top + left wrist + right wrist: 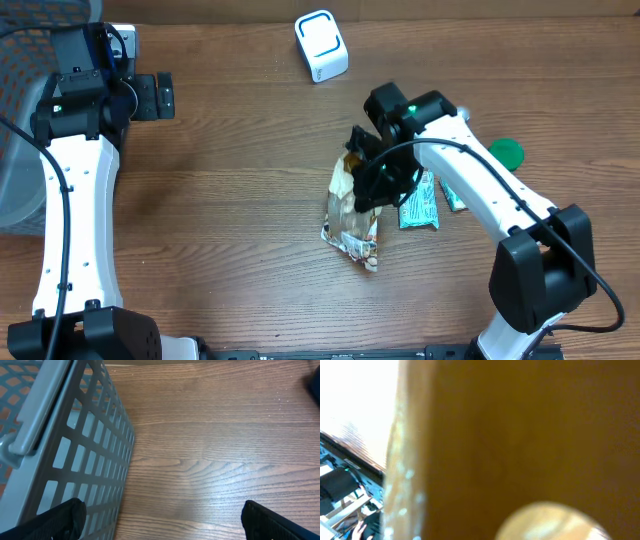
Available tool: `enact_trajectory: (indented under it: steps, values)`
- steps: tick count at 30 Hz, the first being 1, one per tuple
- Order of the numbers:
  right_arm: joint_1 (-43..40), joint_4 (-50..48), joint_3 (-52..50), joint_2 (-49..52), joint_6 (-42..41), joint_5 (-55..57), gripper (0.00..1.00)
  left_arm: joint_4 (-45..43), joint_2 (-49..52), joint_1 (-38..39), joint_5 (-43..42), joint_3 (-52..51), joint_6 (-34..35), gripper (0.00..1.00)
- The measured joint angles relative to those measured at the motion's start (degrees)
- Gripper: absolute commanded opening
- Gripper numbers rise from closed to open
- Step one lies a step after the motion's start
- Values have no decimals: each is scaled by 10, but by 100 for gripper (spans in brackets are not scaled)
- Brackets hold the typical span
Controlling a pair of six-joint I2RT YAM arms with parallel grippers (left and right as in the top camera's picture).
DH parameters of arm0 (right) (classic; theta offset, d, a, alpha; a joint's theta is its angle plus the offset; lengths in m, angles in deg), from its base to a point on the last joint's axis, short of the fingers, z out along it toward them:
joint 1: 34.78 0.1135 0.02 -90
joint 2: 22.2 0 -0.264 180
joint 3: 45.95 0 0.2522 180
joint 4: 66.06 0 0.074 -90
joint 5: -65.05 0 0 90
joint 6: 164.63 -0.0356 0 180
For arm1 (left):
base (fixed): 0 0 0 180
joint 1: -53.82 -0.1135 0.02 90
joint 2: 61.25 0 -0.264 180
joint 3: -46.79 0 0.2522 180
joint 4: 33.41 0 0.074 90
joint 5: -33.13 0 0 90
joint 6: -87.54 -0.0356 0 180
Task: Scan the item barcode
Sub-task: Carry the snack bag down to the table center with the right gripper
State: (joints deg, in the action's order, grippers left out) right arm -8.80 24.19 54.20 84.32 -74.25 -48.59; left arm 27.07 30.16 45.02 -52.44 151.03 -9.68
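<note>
A brown and white snack bag (350, 225) stands tilted at mid-table, its lower corner touching the wood. My right gripper (372, 186) is shut on the bag's upper part. In the right wrist view the bag (520, 435) fills the frame as a blurred brown surface and hides the fingers. No barcode shows on it in any view. A white scanner box (321, 45) sits at the back of the table, well apart from the bag. My left gripper (160, 95) (170, 525) hangs open over bare wood at the far left, with nothing between its fingers.
A grey mesh basket (12, 150) (75, 435) stands at the left edge, next to the left gripper. Green packets (420, 200) lie just right of the bag under the right arm. A green round lid (507, 152) is farther right.
</note>
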Motion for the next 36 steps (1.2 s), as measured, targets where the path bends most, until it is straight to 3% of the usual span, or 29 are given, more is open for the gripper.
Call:
enact_trajectory:
  steps: [6,26,32,34,35,36]
  values:
    - [0,-14,-17,0,-2,6,15,0,0,0,0,0,0,100]
    - [0,7,-17,0,-31,12,15,0,0,0,0,0,0,100]
    - [0,0,-25,0,-33,12,23,0,0,0,0,0,0,100]
    - [0,-8,-37,0,-33,12,61,0,0,0,0,0,0,100]
    - [0,-12,-40,0,-35,11,76,0,0,0,0,0,0,100]
    - [0,-19,-44,0,-35,12,85,0,0,0,0,0,0,100]
